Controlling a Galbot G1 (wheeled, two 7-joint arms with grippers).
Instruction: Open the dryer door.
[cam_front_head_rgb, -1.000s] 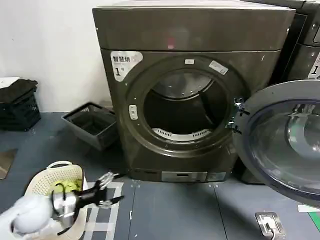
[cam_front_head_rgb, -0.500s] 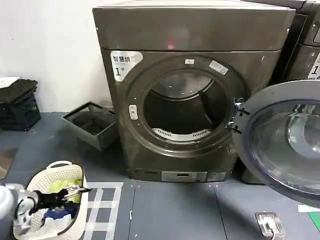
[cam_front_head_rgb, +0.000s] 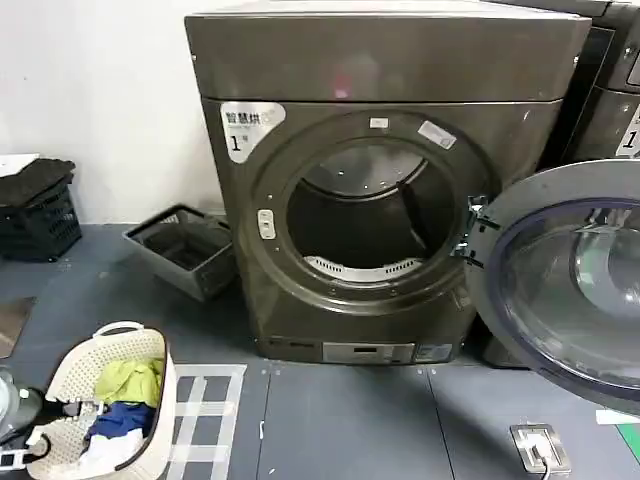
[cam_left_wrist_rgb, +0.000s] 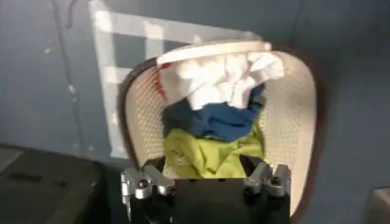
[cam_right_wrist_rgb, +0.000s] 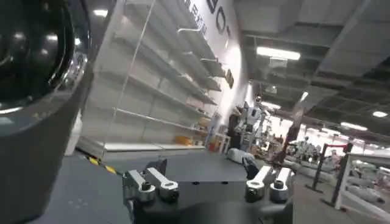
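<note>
Hanging low at the robot's left over the basket (cam_left_wrist_rgb: 286, 122), the left pincer (cam_left_wrist_rgb: 206, 182) has its fingers (cam_left_wrist_rgb: 146, 181) spread wide apart with nothing between them. Wrist view looks straight down past the fingertips into the basket: white cloth (cam_left_wrist_rgb: 222, 79), blue cloth (cam_left_wrist_rgb: 213, 119) and lime-green cloth (cam_left_wrist_rgb: 207, 152) piled inside, the green one nearest the pincer. No contact with the laundry can be made out. Head view catches a bit of that arm (cam_front_head_rgb: 15, 415) at the lower left edge, beside the basket (cam_front_head_rgb: 70, 375).

Right pincer (cam_right_wrist_rgb: 207, 182): fingers (cam_right_wrist_rgb: 149, 184) apart, empty, pointing out into the room, with a dark curved machine front (cam_right_wrist_rgb: 36, 91) just beside it. Shelving (cam_right_wrist_rgb: 158, 91) lines the wall beyond; large lettering above it is cut off and unreadable.

Dryer (cam_front_head_rgb: 380, 180) stands well apart from the left pincer, up and toward the middle of the head view, on the grey floor (cam_front_head_rgb: 350, 420). Its round opening shows the drum (cam_front_head_rgb: 365, 215). Dryer door (cam_front_head_rgb: 565, 280) is swung fully open to the robot's right, hinged at the opening's right side, chrome rim and dark glass facing the camera.

White sticker (cam_front_head_rgb: 250, 125) at the dryer's upper left front reads "1" with Chinese characters above. Second machine (cam_front_head_rgb: 610, 100) partly visible at the right. Dark crate (cam_front_head_rgb: 185, 250) sits on the floor just left of the dryer; white tape lines (cam_front_head_rgb: 210, 410) lie beside the basket.
</note>
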